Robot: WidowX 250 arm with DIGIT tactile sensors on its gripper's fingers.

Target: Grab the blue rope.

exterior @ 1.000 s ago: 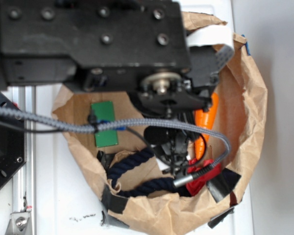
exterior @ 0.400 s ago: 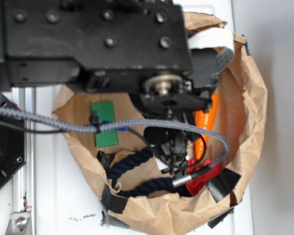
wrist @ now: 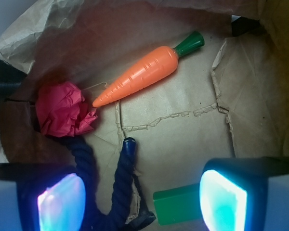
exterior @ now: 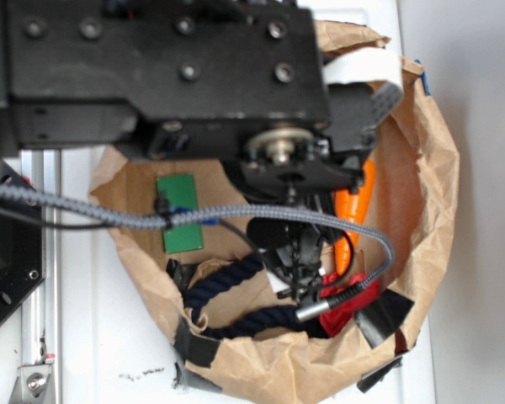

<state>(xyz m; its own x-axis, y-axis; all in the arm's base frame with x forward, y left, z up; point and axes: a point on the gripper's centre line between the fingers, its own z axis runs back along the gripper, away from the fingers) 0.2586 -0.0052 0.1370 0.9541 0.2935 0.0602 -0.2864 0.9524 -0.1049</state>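
The blue rope is a dark navy twisted cord bent in a U, with its glossy capped end pointing up the wrist view. It lies on the brown paper between my two glowing pads, closer to the left one. My gripper hangs open above it, with nothing held. In the exterior view the blue rope curves across the lower part of the paper bag, and the gripper hovers over its right portion.
An orange carrot with a green top lies diagonally beyond the rope. A crumpled red paper ball sits at the left, touching the rope. A green block lies by the right pad. Raised crumpled bag walls surround everything.
The arm has shifted very slightly to the right since the earliest frame. The rope and other objects have not moved.
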